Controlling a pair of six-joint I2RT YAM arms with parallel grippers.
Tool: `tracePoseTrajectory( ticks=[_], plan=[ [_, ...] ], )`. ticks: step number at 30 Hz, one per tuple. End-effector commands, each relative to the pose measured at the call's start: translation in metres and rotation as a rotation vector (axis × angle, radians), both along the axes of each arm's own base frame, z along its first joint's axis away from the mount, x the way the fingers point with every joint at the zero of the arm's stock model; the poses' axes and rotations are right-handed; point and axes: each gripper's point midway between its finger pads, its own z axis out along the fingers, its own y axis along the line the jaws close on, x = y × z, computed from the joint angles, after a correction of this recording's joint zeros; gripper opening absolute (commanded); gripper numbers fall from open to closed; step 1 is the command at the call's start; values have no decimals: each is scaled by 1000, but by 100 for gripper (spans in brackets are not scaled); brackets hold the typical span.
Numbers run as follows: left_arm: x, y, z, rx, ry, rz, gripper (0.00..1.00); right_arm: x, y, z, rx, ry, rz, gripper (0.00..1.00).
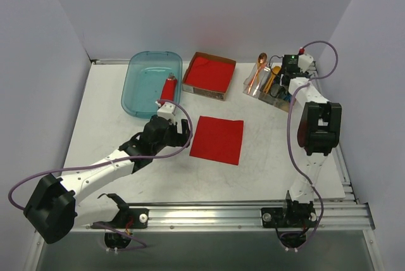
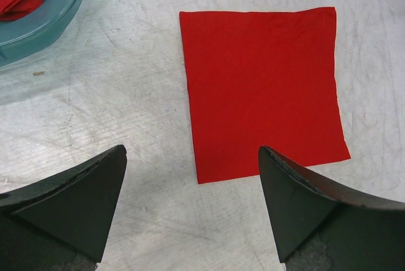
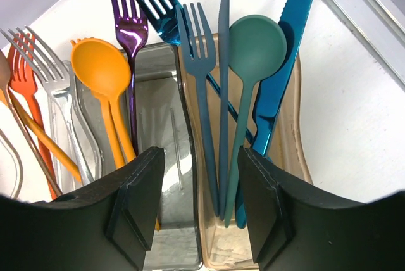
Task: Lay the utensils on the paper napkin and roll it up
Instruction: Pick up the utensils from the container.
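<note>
The red paper napkin (image 1: 217, 139) lies flat on the table's middle; it also shows in the left wrist view (image 2: 262, 87). My left gripper (image 1: 172, 130) is open and empty just left of it, near its corner (image 2: 190, 157). My right gripper (image 1: 285, 76) is open over the clear cutlery holder (image 1: 269, 84) at the back right. In the right wrist view its fingers (image 3: 199, 185) straddle the handles of a teal round-bowled spoon (image 3: 256, 49), a matte blue fork (image 3: 196, 56) and a matte blue knife (image 3: 223, 62), without closing on them.
A teal plastic bin (image 1: 152, 83) stands at the back left with a red item inside. A cardboard box of red napkins (image 1: 209, 75) sits behind the napkin. The holder also carries an orange spoon (image 3: 101, 68), a purple fork (image 3: 130, 27), a shiny blue knife (image 3: 294, 30) and clear and orange forks.
</note>
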Motion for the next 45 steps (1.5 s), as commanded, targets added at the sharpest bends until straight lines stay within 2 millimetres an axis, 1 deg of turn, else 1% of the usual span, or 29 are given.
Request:
tracePoseTrajectory(
  ticks=[1,2,7,10,11,13,14,16,17,24,28,31,34,35,37,39,40,41,43,44,45],
  plan=[
    [10,-5,30,-35,-71,9,94,-13,-5,15,-3,-7,-62,50],
    [10,-6,31,-35,-73,7,94,-16,-5,9,-1,3,-71,51],
    [8,-6,31,-28,-74,10,94,-22,-9,2,3,10,-113,56],
    [8,-6,31,-27,-76,11,94,-25,-12,0,3,12,-138,57],
    [8,-6,31,-26,-76,11,94,-26,-13,-5,3,19,-145,57],
    [8,-6,32,-24,-77,11,94,-25,-14,-6,2,17,-151,57],
    [8,-6,32,-23,-77,13,94,-24,-15,-10,2,26,-154,57],
    [8,-6,31,-19,-76,12,94,-23,-17,-11,-5,30,-162,57],
    [8,-7,30,-18,-74,10,94,-22,-18,-17,-5,41,-163,57],
    [8,-9,28,-10,-71,7,94,-17,-21,-28,-17,55,-164,57],
    [6,-15,28,-15,-69,-10,94,-14,-23,-35,-22,61,-165,57],
    [5,-18,26,-6,-67,-11,94,-12,-24,-38,-21,59,-166,55],
    [6,-19,25,2,-68,-12,94,-9,-25,-42,-19,62,-163,50],
    [6,-20,24,8,-67,-10,94,-7,-25,-40,-19,55,-163,46],
    [6,-20,24,10,-66,-9,94,-7,-25,-39,-15,49,-157,43],
    [6,-20,23,13,-66,-10,94,-7,-24,-41,-10,49,-151,38],
    [6,-20,22,15,-64,-10,94,-6,-23,-38,-9,41,-148,34],
    [6,-20,22,15,-64,-10,94,-4,-23,-36,-6,31,-144,32],
    [7,-21,21,20,-62,-9,94,-8,-20,-39,5,41,-129,28],
    [7,-20,20,22,-60,-9,94,-2,-20,-36,9,12,-123,27],
    [7,-21,21,21,-61,-11,94,-1,-20,-36,11,9,-120,26]
  ],
)
